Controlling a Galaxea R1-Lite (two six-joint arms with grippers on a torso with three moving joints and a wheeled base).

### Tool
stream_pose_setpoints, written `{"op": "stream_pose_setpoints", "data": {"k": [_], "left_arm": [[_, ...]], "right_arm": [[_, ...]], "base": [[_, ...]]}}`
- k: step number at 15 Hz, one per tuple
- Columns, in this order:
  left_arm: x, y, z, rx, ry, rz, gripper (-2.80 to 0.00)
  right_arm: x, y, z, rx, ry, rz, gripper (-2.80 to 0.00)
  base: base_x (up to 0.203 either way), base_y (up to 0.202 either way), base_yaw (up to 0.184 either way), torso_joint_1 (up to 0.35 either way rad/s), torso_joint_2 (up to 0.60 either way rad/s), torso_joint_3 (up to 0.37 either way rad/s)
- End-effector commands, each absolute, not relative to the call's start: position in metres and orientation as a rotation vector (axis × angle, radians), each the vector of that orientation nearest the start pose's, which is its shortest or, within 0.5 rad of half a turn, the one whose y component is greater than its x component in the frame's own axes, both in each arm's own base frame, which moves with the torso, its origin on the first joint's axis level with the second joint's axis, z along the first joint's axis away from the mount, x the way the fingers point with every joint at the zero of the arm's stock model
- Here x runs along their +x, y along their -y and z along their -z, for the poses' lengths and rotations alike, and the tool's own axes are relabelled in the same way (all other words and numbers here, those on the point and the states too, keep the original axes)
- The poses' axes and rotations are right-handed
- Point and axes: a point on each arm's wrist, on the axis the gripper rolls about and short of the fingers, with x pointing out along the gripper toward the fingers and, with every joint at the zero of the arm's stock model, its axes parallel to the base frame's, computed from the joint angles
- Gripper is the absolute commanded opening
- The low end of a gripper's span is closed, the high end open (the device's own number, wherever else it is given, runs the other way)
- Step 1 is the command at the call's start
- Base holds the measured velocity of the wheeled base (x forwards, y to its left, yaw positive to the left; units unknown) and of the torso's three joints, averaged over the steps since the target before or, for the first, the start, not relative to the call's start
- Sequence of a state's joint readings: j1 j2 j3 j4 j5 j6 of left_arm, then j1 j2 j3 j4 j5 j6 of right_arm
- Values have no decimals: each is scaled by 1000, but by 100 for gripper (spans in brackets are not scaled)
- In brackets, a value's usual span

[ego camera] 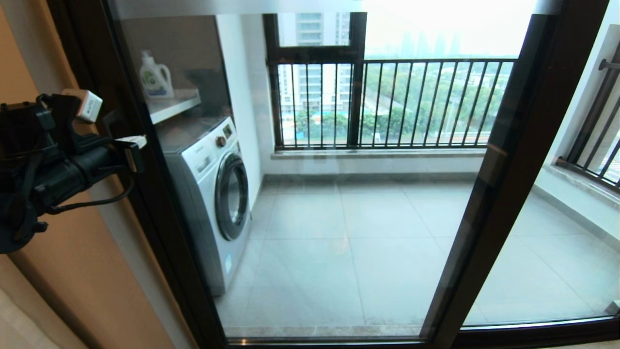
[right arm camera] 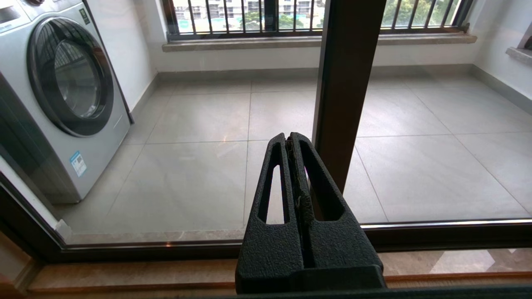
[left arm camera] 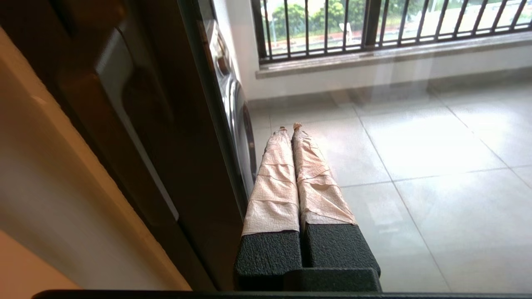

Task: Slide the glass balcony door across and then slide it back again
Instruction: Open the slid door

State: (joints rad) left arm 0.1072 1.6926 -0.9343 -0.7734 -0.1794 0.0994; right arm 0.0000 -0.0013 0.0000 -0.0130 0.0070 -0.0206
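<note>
The glass balcony door is a tall clear pane in a dark frame that fills most of the head view. Its left stile carries a dark handle with a light edge. My left gripper is raised beside that stile at handle height. In the left wrist view the left gripper is shut, its tape-wrapped fingers lying along the glass just beside the stile and holding nothing. My right gripper is outside the head view; it is shut and empty, low before the glass, near a second dark stile.
Behind the glass a white washing machine stands at the left under a shelf with a detergent bottle. The outer window with black railing bars closes the tiled balcony. A beige wall borders the door's left side. The floor track runs below.
</note>
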Motion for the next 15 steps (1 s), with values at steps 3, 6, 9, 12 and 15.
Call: {"op": "stream_pose_setpoints", "data": {"k": [3, 6, 9, 12, 15], "left_arm": [[303, -45, -275, 117, 107, 23, -280], [299, -69, -282, 122, 102, -18, -280], [302, -96, -275, 123, 79, -31, -280], [315, -112, -274, 118, 81, -61, -280], [332, -121, -263, 110, 60, -69, -280]], "right_arm": [[-22, 0, -76, -22, 9, -6, -280], [-22, 0, -76, -22, 9, -7, -280], [-22, 0, -76, -20, 9, -8, -280], [-22, 0, -76, -22, 9, -8, -280], [-22, 0, -76, -22, 9, -8, -280]], "base": [[0, 0, 0, 0, 0, 0], [0, 0, 0, 0, 0, 0], [0, 0, 0, 0, 0, 0], [0, 0, 0, 0, 0, 0], [0, 0, 0, 0, 0, 0]]}}
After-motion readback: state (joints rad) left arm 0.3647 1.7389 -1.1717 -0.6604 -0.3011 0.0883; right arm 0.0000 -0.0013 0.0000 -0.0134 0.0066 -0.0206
